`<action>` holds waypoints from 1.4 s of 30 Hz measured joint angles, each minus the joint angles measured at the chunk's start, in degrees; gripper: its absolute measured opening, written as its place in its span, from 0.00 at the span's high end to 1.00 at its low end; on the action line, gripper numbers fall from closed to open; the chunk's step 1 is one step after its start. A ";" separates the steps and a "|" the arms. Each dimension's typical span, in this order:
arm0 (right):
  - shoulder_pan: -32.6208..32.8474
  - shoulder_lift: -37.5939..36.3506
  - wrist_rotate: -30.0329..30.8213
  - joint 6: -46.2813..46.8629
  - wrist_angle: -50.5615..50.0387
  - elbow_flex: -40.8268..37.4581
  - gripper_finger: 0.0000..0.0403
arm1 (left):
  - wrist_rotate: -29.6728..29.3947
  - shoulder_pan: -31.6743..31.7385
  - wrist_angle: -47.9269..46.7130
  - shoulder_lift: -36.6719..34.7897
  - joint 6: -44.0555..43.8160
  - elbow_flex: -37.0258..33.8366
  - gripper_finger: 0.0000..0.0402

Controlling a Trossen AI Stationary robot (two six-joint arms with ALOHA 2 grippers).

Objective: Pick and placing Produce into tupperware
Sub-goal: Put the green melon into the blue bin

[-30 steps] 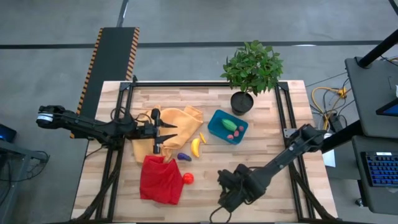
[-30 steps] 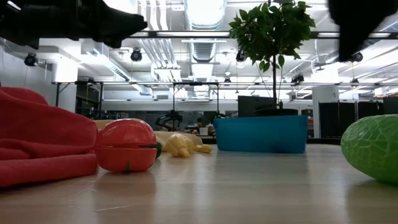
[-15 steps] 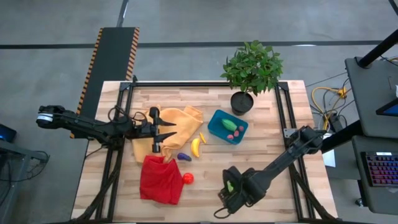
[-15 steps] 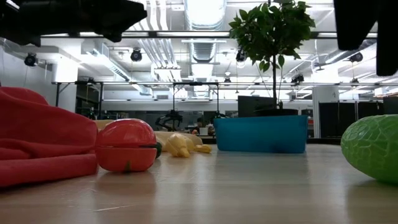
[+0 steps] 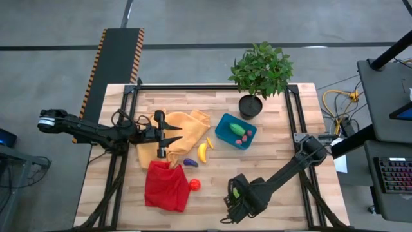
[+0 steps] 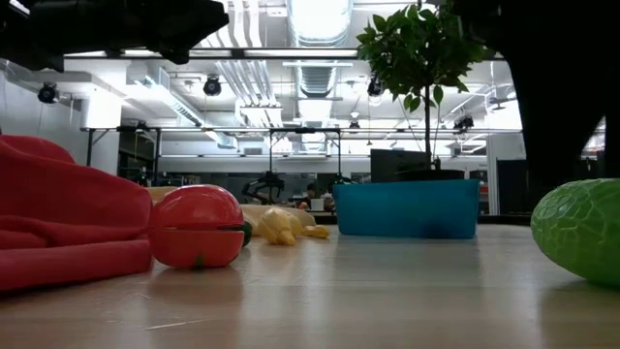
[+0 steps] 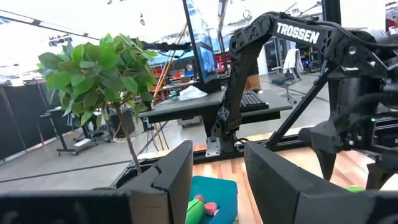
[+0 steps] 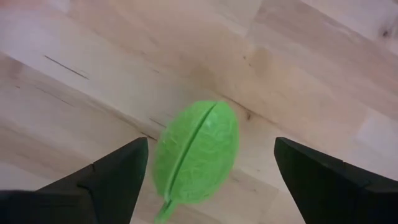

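Note:
A green oval (image 5: 236,191) lies on the wood near the table's front edge; it also shows in the low view (image 6: 581,231). My right gripper (image 8: 211,144) is open just above it, one finger on either side, and touches nothing. The blue-teal tupperware (image 5: 226,132) stands at the middle right and holds another green oval (image 5: 236,128) and tiny pink pieces (image 5: 245,136). The banana (image 5: 202,153), the purple piece (image 5: 190,162) and the red round one (image 5: 194,185) lie on the table. My left gripper (image 5: 180,137) is open and empty above the yellow-orange cloth (image 5: 193,121).
A red cloth (image 5: 166,187) lies at the front left beside the red round piece. A black plant pot (image 5: 250,106) with a leafy plant stands behind the tupperware. A small yellow piece (image 5: 210,142) lies next to the banana. Black rails (image 5: 293,129) run along the table's sides.
My right gripper has come down toward the green oval near the table's front edge; in the low view its dark body now fills the space above the oval. The oval has stayed where it was.

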 joint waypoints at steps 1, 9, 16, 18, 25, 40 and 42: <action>0.04 0.39 -0.08 -0.02 0.06 0.00 0.15 | 0.01 0.00 -0.02 0.00 -0.02 0.00 0.67; 0.03 2.86 -0.68 -0.07 0.52 -0.07 0.16 | 0.03 0.00 -0.16 0.00 -0.07 -0.04 0.67; 0.04 4.55 -0.69 -0.68 0.60 -0.20 0.17 | 0.00 0.00 -0.05 0.01 -0.09 -0.04 0.67; 0.04 4.80 -0.69 -0.72 0.58 -0.26 0.18 | 0.00 0.00 -0.11 0.00 -0.09 0.00 0.67; 0.06 4.99 -0.67 -1.33 0.53 -0.44 0.21 | 0.00 0.00 0.00 0.00 -0.11 -0.04 0.67; 0.06 4.99 -0.95 -4.19 0.53 -0.44 0.42 | 0.00 0.00 -0.14 0.01 -0.13 -0.15 0.67; 0.06 4.99 -1.08 -4.37 0.48 -0.44 0.43 | 0.00 0.00 -0.13 0.00 -0.14 -0.15 0.67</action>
